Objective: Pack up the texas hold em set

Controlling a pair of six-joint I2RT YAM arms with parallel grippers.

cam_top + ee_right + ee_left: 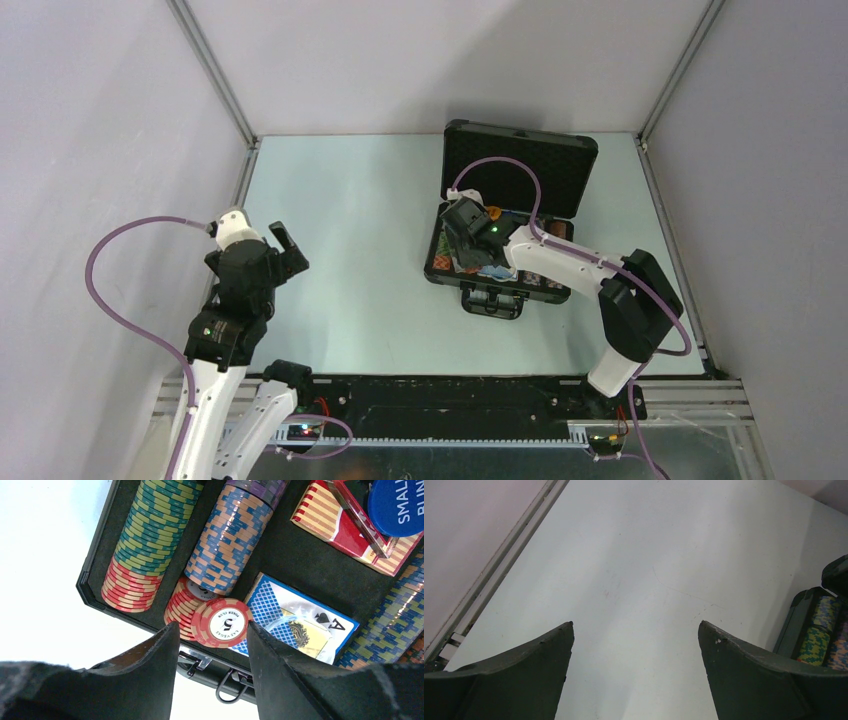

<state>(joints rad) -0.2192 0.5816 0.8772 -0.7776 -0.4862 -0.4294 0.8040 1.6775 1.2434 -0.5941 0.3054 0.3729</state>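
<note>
The red-white chip (221, 622) lies tilted, face up, just past the right arm (560, 262)'s half-open jaws, seemingly unclamped, by the case (89, 582)'s near wall. The left arm (240, 285)'s jaws gape wide and empty, well apart.

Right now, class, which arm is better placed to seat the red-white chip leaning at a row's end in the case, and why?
Right. The right gripper hangs over the open case, its fingers flanking the red-white chip. The left gripper is open above the table, off to the case's side.
</note>
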